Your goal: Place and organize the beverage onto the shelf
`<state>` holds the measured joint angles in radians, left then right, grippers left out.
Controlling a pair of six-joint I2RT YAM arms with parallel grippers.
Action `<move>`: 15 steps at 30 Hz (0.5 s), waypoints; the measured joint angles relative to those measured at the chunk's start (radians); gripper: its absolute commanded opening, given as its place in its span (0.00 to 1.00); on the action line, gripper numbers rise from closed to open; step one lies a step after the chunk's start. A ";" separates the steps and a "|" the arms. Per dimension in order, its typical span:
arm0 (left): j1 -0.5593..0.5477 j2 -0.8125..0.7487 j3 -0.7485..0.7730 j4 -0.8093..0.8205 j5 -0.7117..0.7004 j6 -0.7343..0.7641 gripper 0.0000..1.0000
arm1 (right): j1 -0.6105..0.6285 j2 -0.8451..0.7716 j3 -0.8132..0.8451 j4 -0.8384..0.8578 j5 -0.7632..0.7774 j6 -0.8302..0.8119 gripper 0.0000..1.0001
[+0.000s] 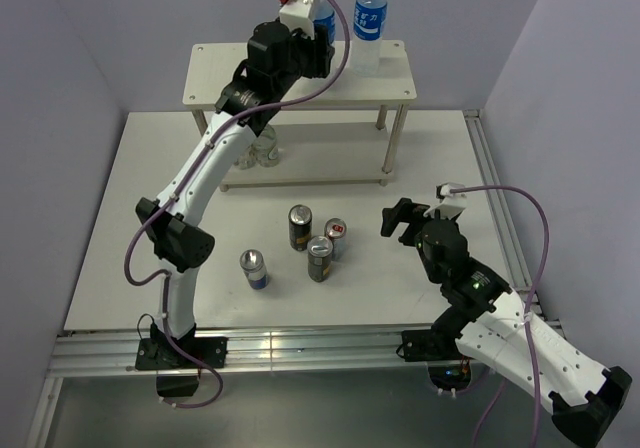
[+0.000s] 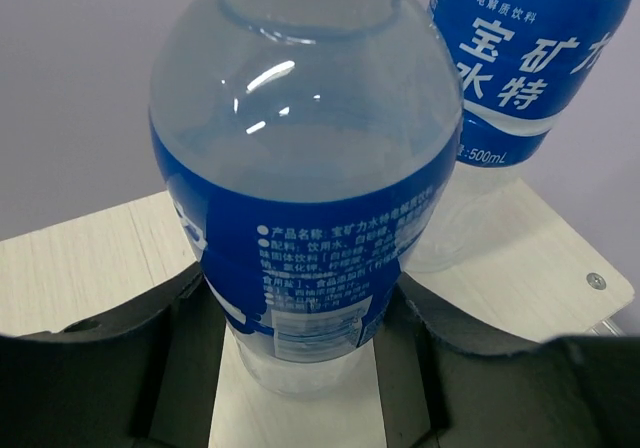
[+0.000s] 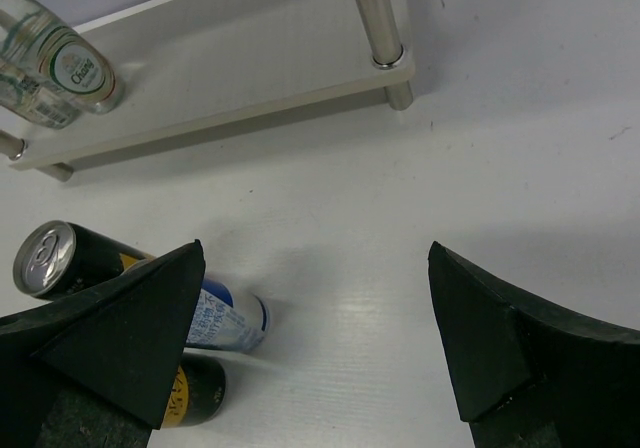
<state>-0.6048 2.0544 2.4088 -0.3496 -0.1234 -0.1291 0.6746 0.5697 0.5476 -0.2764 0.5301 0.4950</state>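
Note:
My left gripper (image 1: 318, 40) (image 2: 300, 368) is shut on a blue-labelled water bottle (image 2: 300, 198) (image 1: 322, 18) over the shelf's top board (image 1: 230, 73) (image 2: 90, 258). Its base sits at or just above the board. A second water bottle (image 1: 369, 23) (image 2: 520, 78) stands upright on the board just to its right. Two tall black cans (image 1: 300, 228) (image 1: 320, 259) and two short blue cans (image 1: 254, 269) stand on the table. My right gripper (image 1: 405, 218) (image 3: 315, 338) hangs open and empty to the right of the cans.
Small clear bottles (image 1: 262, 148) (image 3: 55, 63) stand on the shelf's lower board (image 3: 250, 78). A shelf post (image 3: 375, 18) rises at that board's right corner. In the right wrist view, a black can (image 3: 60, 258) and a blue can (image 3: 230, 318) show beside the left finger.

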 measured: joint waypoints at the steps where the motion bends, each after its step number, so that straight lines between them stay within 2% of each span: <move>1: 0.003 0.001 0.000 0.001 0.009 -0.001 0.00 | 0.000 -0.001 0.000 0.000 0.000 0.002 1.00; 6: 0.007 0.024 0.023 0.014 0.052 -0.003 0.00 | 0.000 -0.004 0.000 0.001 0.000 0.006 1.00; 10: 0.007 0.039 0.027 0.046 0.092 -0.003 0.09 | 0.000 -0.006 -0.001 0.005 0.000 0.007 1.00; 13: 0.007 0.044 0.026 0.057 0.111 -0.003 0.23 | 0.000 -0.005 -0.008 0.012 -0.001 0.009 1.00; 14: 0.007 0.045 0.026 0.062 0.115 -0.003 0.37 | 0.000 -0.005 -0.011 0.015 -0.001 0.010 1.00; 15: 0.007 0.045 0.022 0.068 0.121 -0.003 0.44 | 0.000 -0.005 -0.014 0.014 -0.002 0.010 1.00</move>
<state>-0.5980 2.0995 2.4310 -0.2821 -0.0029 -0.1322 0.6746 0.5648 0.5335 -0.2619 0.5285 0.5049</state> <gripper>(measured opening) 0.568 0.997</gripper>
